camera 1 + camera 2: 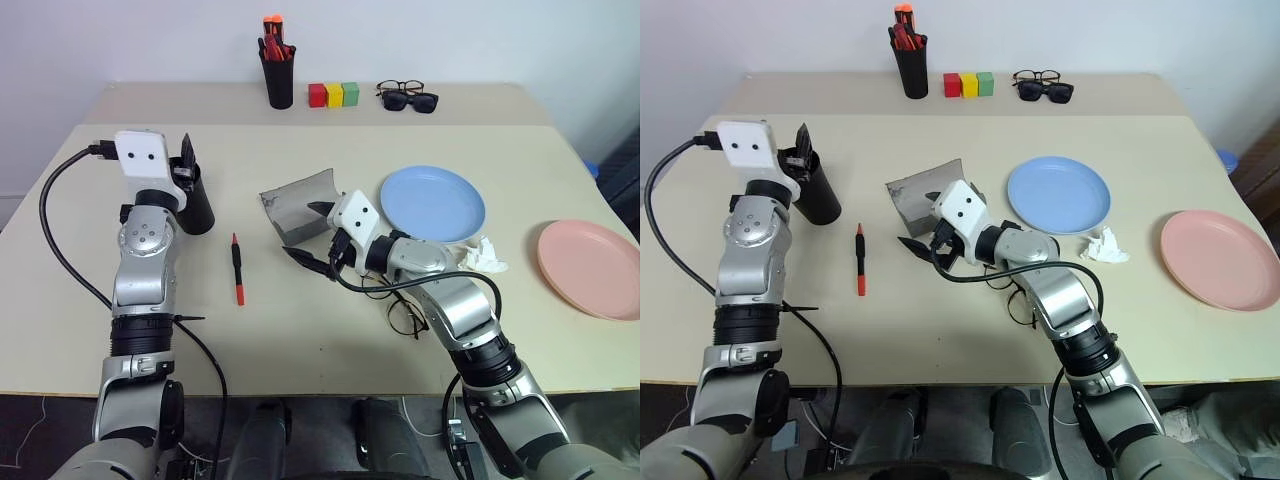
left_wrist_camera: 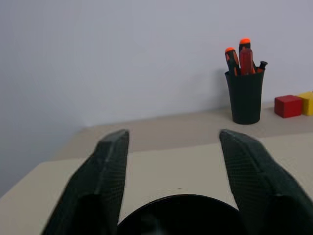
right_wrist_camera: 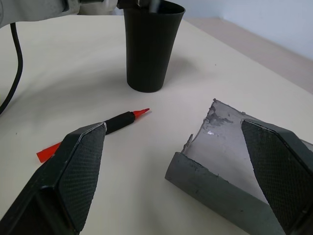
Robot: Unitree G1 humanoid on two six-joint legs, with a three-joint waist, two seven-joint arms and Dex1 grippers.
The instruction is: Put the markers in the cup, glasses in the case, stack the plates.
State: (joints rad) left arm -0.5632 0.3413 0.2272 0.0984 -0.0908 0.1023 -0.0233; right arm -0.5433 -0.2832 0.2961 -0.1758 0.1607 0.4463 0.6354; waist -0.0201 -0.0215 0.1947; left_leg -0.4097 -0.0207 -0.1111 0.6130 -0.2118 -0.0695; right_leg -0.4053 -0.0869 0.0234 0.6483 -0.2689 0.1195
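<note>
The right arm hides much of the thin dark wire-rimmed spectacles point(image 1: 405, 312); the large black tapered plastic cup point(image 1: 198, 200) sits partly behind the left wrist; the salmon pink round plastic plate point(image 1: 590, 267) is cut by the picture's edge

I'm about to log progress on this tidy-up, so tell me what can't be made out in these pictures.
- Inside of the cup: the head views see its side, and in the left wrist view the left gripper frames just a slice of rim, so any marker inside is hidden.
- Glasses: partly covered by the right arm in the head views.
- Case: cut off by the right wrist view's edge; the right gripper covers part of it in the head views.
</note>
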